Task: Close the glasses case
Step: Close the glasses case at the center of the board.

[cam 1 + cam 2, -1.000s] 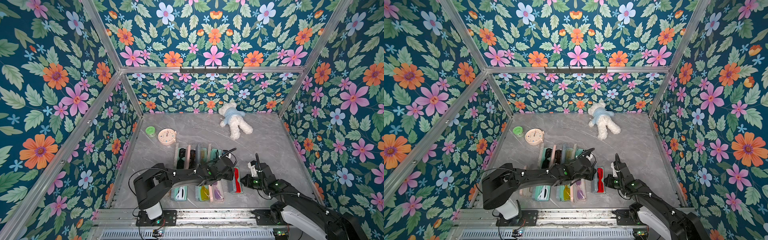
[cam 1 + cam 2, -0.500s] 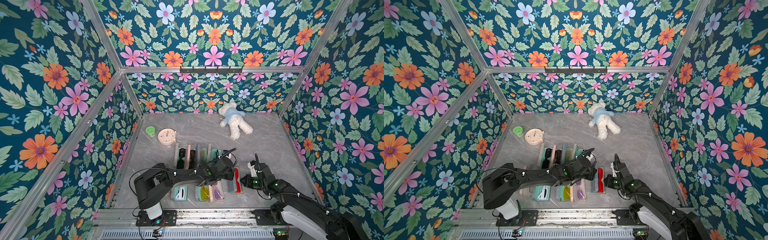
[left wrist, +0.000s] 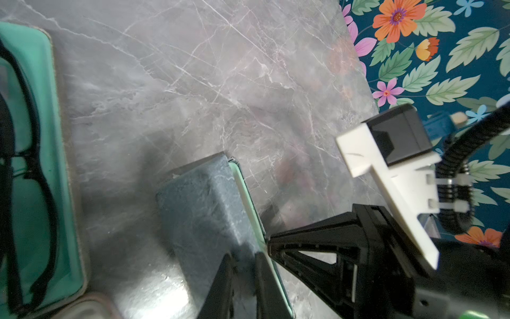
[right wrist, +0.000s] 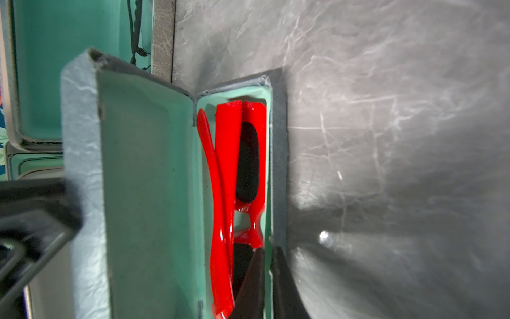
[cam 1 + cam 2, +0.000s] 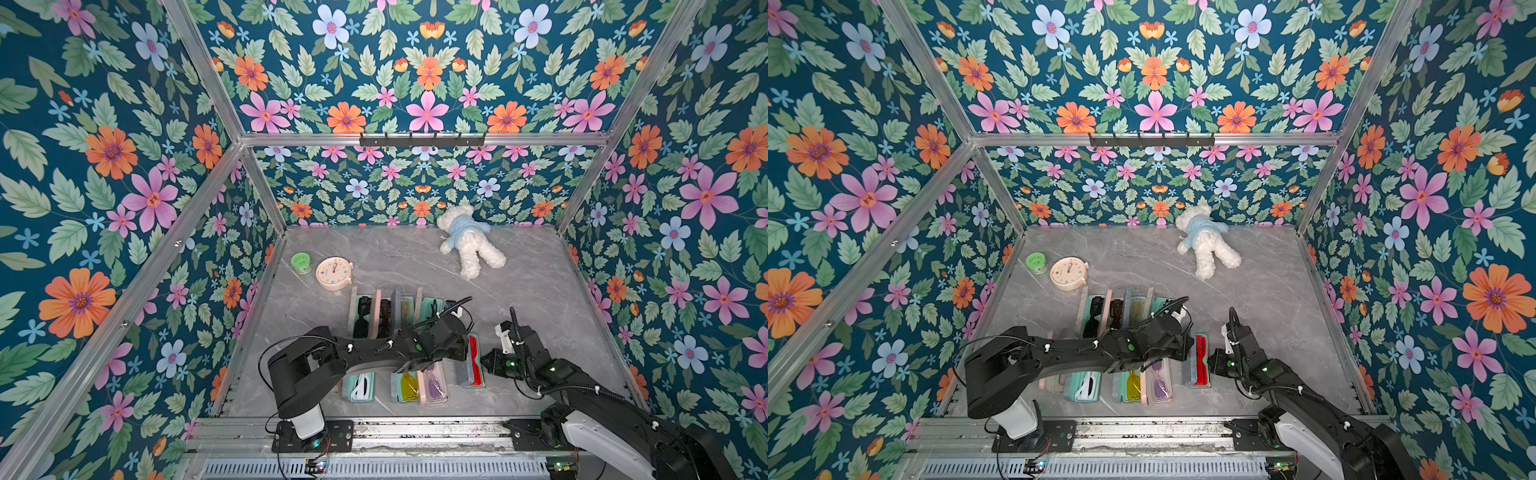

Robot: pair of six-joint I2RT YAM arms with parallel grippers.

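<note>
Glasses case (image 5: 471, 365), grey with mint lining, is lying nearer the robot than the clock (image 5: 333, 273) and off to its right, with red glasses (image 4: 226, 179) resting inside. The left gripper (image 3: 243, 262) is resting against the outside of the lid (image 4: 146, 179), and the right gripper (image 4: 269, 254) is clamping the base wall. Over the last second nothing is visibly shifting. The lid is standing roughly upright, so the closing swing is likely still pending.

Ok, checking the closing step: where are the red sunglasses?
In both top views the red sunglasses lie inside the half-open grey case, rightmost of the near row, between the left pincer and the right pincer.
</note>
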